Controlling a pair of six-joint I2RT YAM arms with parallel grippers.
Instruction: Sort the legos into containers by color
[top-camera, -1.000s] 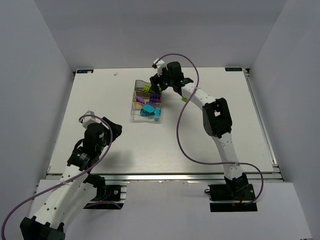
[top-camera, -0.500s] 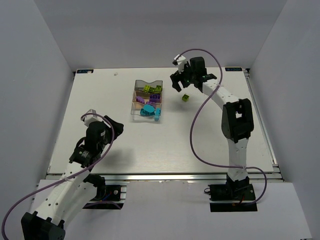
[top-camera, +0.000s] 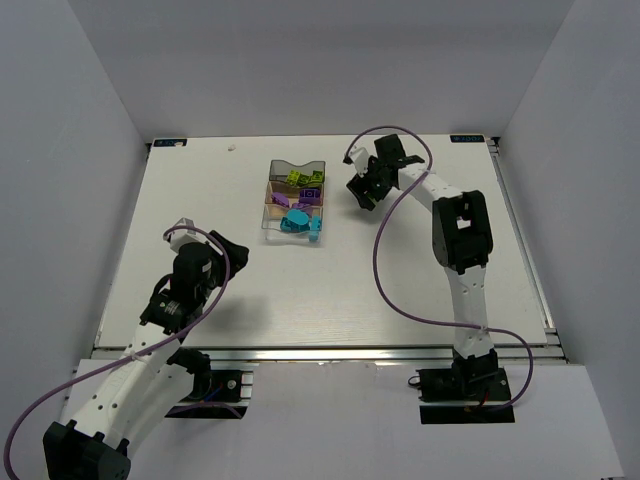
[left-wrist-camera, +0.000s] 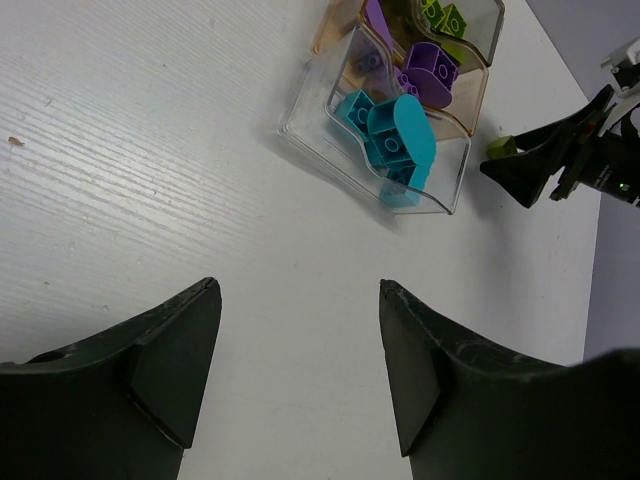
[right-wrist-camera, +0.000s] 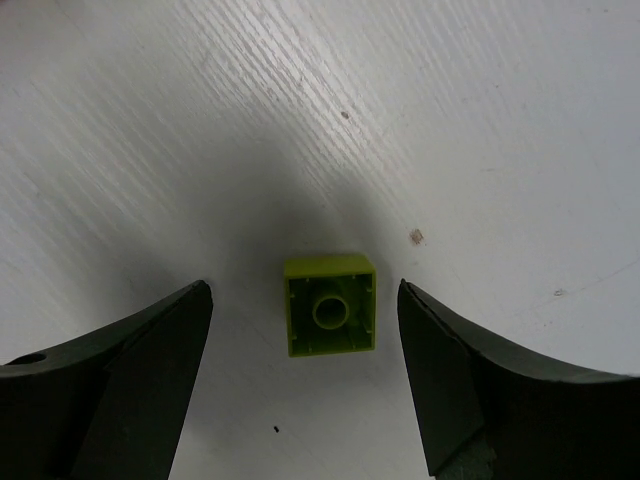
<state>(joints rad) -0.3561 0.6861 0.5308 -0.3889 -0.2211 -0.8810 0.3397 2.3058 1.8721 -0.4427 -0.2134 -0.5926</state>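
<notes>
Seen from above, a white table (top-camera: 200, 190) carries three clear-walled containers in a row running away from the arms: a smoky grey bin (top-camera: 297, 168) farthest, an amber bin (top-camera: 270, 197) in the middle, and a clear bin (top-camera: 268, 228) nearest.

The left wrist view looks into them. The clear bin holds what appear to be three cyan legos (left-wrist-camera: 398, 140), though they overlap and the count is unsure. The amber bin holds at least two purple legos (left-wrist-camera: 432, 72), and three lime legos (left-wrist-camera: 447, 17) show in the grey bin.

One lime brick (right-wrist-camera: 330, 306) lies loose on the table, right of the bins. It is square, so it has no long axis, and it lies upside down with its hollow underside facing up. The top view hides it under the right gripper (top-camera: 363, 192); only the wrist views show it.

The right gripper's fingers (right-wrist-camera: 150, 370) stand wide on either side of the brick, not touching it. The left gripper (left-wrist-camera: 298, 300) hangs near its own base, fingers wide and empty.
</notes>
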